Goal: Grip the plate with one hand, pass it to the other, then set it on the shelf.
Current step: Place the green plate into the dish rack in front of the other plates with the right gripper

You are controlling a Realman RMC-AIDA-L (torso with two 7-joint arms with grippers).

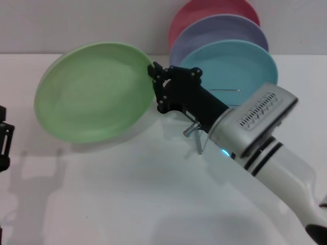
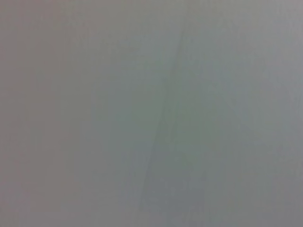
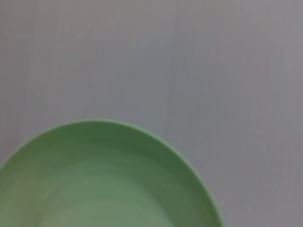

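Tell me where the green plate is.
Head view, left of centre: the green plate hangs tilted above the table, its rim held by the right hand, left of the racked plates.

No readable text or labels anywhere

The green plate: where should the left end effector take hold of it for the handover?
Probably the plate's rim on its left edge, approached from the robot's left. The right end effector already pinches the opposite rim, holding it tilted above the table, so that edge is free and nearest the left end effector.
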